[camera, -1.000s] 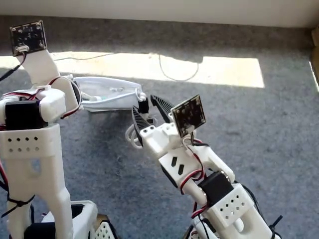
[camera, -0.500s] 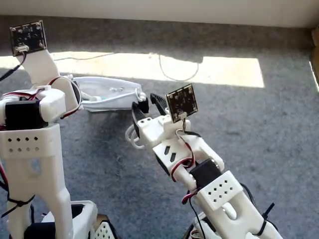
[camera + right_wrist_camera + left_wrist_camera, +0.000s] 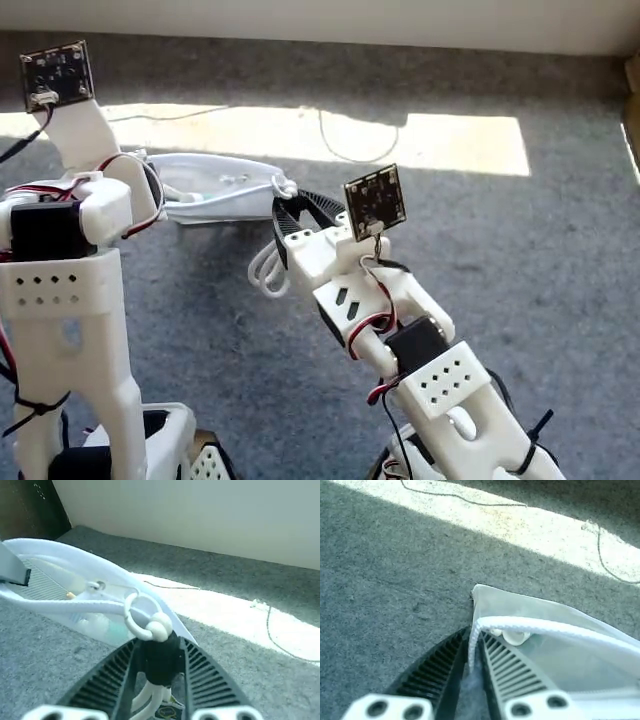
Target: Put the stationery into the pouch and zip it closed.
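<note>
White mesh pouch (image 3: pixel 225 186), braced.
Left fingers (image 3: pixel 507 669) clamp its end; right fingers (image 3: pixel 207 676) pinch the black zip pull (image 3: pixel 160 662); skewed tugging could slip it.

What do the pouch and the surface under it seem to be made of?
Pouch: probably soft, semi-clear white plastic, perhaps with mesh; the contents show faintly through its wall. Surface: grey carpet or felt, matte, with a fuzzy, grainy texture.

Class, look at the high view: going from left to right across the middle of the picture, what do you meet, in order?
Left arm → pouch → right gripper, shut on the zipper pull → right arm's camera board.
</note>
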Robot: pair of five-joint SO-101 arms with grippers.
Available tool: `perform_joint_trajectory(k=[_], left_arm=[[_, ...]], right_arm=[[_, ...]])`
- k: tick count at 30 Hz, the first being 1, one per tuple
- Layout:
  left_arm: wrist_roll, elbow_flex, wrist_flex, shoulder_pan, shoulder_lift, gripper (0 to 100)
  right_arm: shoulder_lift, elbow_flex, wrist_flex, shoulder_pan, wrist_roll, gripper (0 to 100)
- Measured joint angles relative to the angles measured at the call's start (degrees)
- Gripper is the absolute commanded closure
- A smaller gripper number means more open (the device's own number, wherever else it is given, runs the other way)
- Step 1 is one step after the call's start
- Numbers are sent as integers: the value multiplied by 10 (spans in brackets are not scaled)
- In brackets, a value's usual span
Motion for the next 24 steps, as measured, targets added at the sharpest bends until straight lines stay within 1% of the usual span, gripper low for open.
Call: perform_joint_trajectory(k=[3,7,10,12,16,18,24], left_arm=[[0,0,0,0,0,989],[0,0,0,0,0,989],[0,0,0,0,0,981],[0,0,0,0,0,940],[0,0,0,0,0,787],[1,3,0,-1,11,734],[2,9,0,1,16,727]], right_arm=[[0,0,0,0,0,994],[0,0,0,0,49,994],[0,0,14,0,62,994],[-4,-1,28,0,62,994],[-44,0,68,0,67,994],[-74,0,97,0,67,994],[-136,0,177,-4,68,994]])
